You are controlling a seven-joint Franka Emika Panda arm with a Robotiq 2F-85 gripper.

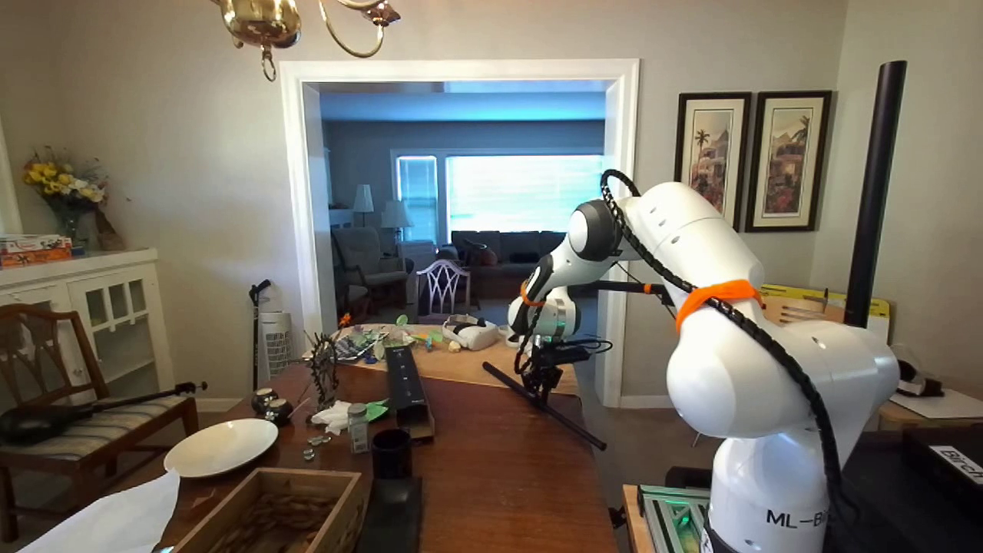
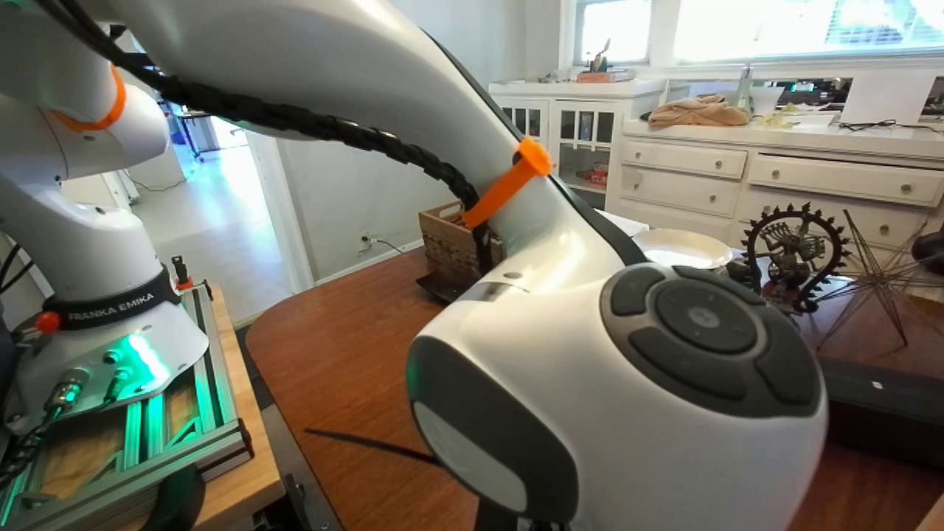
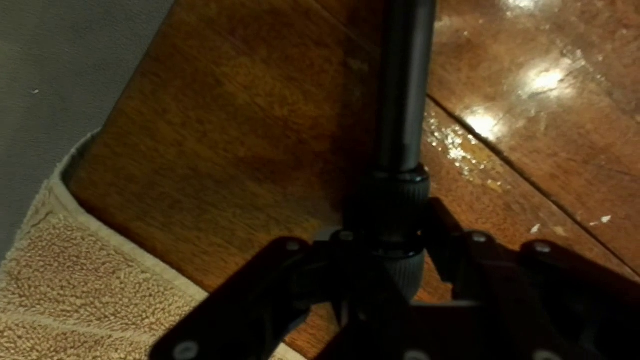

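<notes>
A black rod (image 1: 572, 425) runs aslant over the brown table (image 1: 507, 491), one end by the table's edge, the other reaching a tan towel (image 1: 453, 365). Beyond that towel end of the rod, in an exterior view, a white headset (image 1: 470, 332) sits beside a scatter of leaves and coloured pieces (image 1: 374, 343). To one side of the rod, and apart from it, stretches a long black box (image 1: 405, 384). Past the box, farther from the rod, stand a dark figurine with a spiked ring (image 1: 324, 372), a small jar (image 1: 359, 430) and a black cup (image 1: 392, 457). Well apart from the rod are a white plate (image 1: 223, 448) and a wooden crate (image 1: 349, 491).

The robot arm (image 2: 619, 442) itself blocks the sight of the rod in an exterior view: its thick white wrist covers the fingers (image 3: 452, 242) and most of the rod, so only one end of the rod shows past it.

In the wrist view the fingers stand partway apart, one on each side of the rod, at its ribbed collars (image 3: 405, 187). The one toward the table seam (image 3: 505, 159) appears to meet the rod; the opposite one sinks into deep darkness beside it, but the rod is gripped between them.
</notes>
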